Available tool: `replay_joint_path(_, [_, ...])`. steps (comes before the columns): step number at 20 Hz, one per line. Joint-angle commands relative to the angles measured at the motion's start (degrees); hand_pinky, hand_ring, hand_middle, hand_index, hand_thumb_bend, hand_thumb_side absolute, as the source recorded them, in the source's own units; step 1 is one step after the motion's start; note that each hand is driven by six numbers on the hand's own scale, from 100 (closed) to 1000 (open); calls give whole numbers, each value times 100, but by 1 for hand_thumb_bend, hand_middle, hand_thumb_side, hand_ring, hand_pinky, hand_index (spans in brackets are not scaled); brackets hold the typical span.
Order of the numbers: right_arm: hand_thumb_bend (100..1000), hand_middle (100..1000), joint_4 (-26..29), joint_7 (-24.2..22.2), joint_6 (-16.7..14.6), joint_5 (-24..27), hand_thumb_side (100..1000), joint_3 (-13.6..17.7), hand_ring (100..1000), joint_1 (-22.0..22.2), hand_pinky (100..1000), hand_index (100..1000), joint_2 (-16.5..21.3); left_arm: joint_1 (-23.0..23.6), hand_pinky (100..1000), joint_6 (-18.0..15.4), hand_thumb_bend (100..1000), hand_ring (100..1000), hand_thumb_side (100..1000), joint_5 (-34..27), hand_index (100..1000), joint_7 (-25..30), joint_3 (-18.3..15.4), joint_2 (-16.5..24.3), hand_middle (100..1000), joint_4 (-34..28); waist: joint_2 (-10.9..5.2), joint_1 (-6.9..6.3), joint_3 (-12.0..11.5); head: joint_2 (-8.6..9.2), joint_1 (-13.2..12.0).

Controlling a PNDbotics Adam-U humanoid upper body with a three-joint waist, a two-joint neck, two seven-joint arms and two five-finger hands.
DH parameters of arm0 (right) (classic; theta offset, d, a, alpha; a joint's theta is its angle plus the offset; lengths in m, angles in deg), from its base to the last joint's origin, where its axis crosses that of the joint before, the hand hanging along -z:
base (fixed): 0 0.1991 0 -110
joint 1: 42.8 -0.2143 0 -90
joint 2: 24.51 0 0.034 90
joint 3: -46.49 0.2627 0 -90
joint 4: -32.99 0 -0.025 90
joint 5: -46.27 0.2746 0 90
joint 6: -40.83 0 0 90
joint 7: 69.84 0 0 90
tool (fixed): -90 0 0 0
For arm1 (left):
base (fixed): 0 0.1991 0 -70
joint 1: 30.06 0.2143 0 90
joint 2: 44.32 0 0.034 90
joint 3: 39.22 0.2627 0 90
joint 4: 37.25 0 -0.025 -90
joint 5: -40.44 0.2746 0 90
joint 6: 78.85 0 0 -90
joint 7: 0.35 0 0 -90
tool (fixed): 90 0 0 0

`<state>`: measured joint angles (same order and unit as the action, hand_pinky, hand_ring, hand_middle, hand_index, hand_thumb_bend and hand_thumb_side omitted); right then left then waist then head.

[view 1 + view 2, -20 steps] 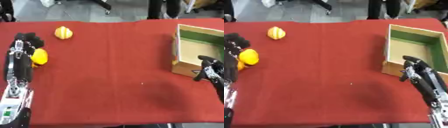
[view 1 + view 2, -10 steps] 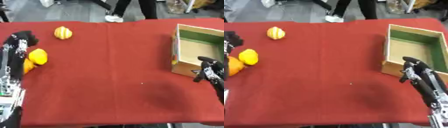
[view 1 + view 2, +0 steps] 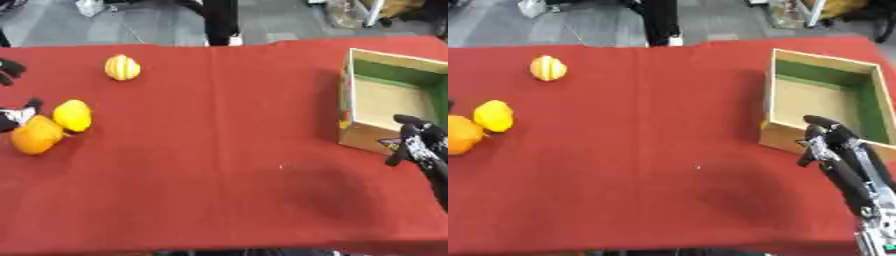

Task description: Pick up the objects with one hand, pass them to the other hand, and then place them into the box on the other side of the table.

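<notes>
Three pieces of food lie on the red cloth at the left: a yellow striped croissant furthest back, a yellow lemon, and an orange touching the lemon's near left side. My left hand shows only as black parts at the left edge, just left of the orange and lemon, and holds neither. An open cardboard box with a green inner wall stands at the right. My right hand rests by the box's near corner with relaxed fingers and nothing in it.
The red cloth covers the whole table, and its wide middle lies between the food and the box. Past the far edge there is grey floor with chair legs and a standing person's legs.
My left arm has drawn away to the left and almost out of view, uncovering the orange beside the lemon. The food, the box and my right hand have not moved.
</notes>
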<state>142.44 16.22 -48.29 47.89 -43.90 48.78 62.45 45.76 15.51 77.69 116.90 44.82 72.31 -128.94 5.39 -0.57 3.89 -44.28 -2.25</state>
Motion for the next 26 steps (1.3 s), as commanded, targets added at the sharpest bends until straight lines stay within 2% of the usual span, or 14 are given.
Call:
replay_joint_path(1, [100,338,64,-18,-3,-5,611,5,377,-18,461,814,115,-203,761,6,450,667,217,414,798,819,76,482,675,202,-166,-63,9,16,-17])
replay_joint_path(6, [100,338,60,-21,8,-4,613,0,377,-17,461,814,106,-382,758,-42,463,666,235,580,802,1408,200,509,675,586,-149,-62,30,16,-11])
replay_joint_path(11, [100,338,56,-31,17,-10,615,-14,377,-12,462,815,93,-524,755,-28,495,670,240,857,814,1468,305,440,682,1003,-126,-58,38,16,-12])
replay_joint_path(17, [100,338,56,-43,21,-11,616,-22,377,-13,462,815,81,-635,747,-62,444,655,197,1048,803,890,413,188,668,1440,-116,-55,55,16,-9])
replay_joint_path(23, [100,339,56,-42,25,-4,618,-21,377,-30,462,815,70,-558,742,-96,414,645,176,1032,795,356,488,-51,658,1583,-102,-59,82,16,0])
replay_joint_path(26, [100,339,52,-44,29,-3,619,-22,378,-34,463,815,66,-511,728,-89,371,615,169,1048,761,111,505,-125,621,1641,-96,-62,88,16,3])
